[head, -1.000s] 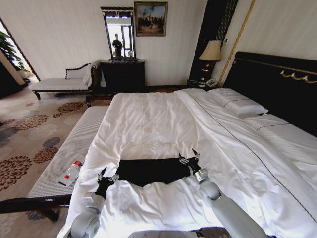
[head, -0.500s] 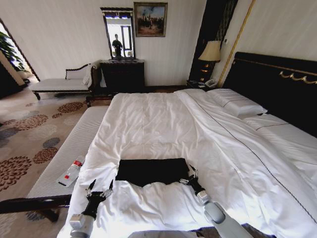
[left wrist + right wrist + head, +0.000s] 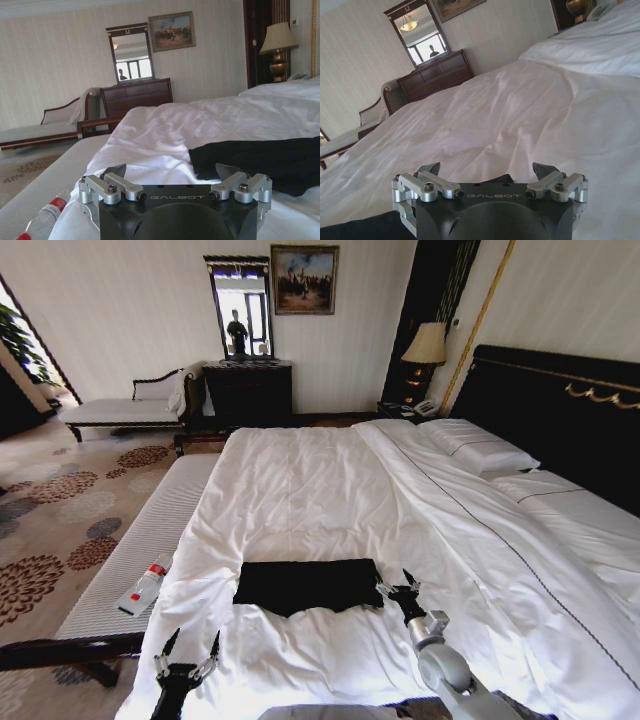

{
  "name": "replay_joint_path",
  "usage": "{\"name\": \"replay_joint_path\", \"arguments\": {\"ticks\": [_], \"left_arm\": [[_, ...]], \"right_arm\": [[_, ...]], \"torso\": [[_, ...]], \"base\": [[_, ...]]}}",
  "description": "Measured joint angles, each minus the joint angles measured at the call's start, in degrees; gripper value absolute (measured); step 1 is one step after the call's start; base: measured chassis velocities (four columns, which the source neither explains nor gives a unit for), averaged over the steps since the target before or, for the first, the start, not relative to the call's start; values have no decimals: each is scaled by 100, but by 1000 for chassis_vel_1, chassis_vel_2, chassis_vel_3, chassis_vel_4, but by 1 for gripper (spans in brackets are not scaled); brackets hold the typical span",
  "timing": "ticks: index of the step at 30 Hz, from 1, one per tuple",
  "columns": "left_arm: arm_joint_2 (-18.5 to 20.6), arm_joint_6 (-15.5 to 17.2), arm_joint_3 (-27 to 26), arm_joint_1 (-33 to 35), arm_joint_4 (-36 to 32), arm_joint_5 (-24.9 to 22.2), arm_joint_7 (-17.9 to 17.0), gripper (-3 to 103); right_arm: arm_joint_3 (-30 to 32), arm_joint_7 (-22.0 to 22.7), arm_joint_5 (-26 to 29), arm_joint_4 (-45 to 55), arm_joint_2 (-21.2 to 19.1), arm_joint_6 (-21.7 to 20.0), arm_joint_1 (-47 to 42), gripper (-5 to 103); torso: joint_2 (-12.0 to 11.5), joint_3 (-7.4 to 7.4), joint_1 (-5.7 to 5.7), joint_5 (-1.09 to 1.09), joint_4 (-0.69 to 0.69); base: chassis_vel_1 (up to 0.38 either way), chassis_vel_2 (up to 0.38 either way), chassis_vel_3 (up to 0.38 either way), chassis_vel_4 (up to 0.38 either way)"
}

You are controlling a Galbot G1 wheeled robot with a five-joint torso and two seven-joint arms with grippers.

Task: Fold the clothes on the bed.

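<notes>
The clothes [image 3: 307,585] lie folded, lettering hidden, both pincers [image 3: 187,653] [image 3: 409,589] spread empty.

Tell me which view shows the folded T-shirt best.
Head view: the whole T-shirt lies as a dark rectangle on the bed, all edges visible. The left wrist view catches one end of it side-on; the right wrist view only a dark sliver.
</notes>
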Motion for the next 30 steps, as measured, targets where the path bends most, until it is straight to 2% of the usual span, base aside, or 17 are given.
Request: {"name": "replay_joint_path", "arguments": {"ticks": [1, 7, 11, 14, 19, 23, 30], "left_arm": [[-123, -447, 9, 310, 51, 138, -27, 100], [-158, -749, 210, 666, -17, 181, 12, 100], [-167, -751, 252, 829, -398, 200, -18, 100], [-159, -649, 170, 1082, -1109, 194, -55, 100], [-99, -513, 69, 1270, -1595, 95, -76, 100], [-55, -326, -39, 1273, -1716, -10, -104, 100], [-52, -299, -47, 1257, -1716, -18, -110, 100]], "right_arm": [[128, -585, 968, -171, -191, -550, 182, 100], [-49, -1198, 1186, -899, -312, -800, 520, 100], [-181, -1399, 1083, -1410, -322, -818, 671, 100], [-254, -1545, 1016, -1733, -327, -818, 755, 100], [-327, -1703, 959, -1941, -294, -802, 823, 100], [-436, -1906, 952, -2125, -213, -772, 972, 100], [-579, -1950, 956, -2264, -187, -774, 1174, 100]], "torso": [[0, 0, 0, 2, 1], [0, 0, 0, 1, 1], [-1, 0, 0, 1, -1], [-1, 0, 1, 3, -1], [-1, 0, 1, 1, -1], [-1, 0, 1, -1, 0], [-1, 0, 1, -1, 0]], "base": [[0, 0, 0, 0], [0, 0, 0, 0], [0, 0, 0, 0], [0, 0, 0, 0], [0, 0, 0, 0], [0, 0, 0, 0], [0, 0, 0, 0]]}}
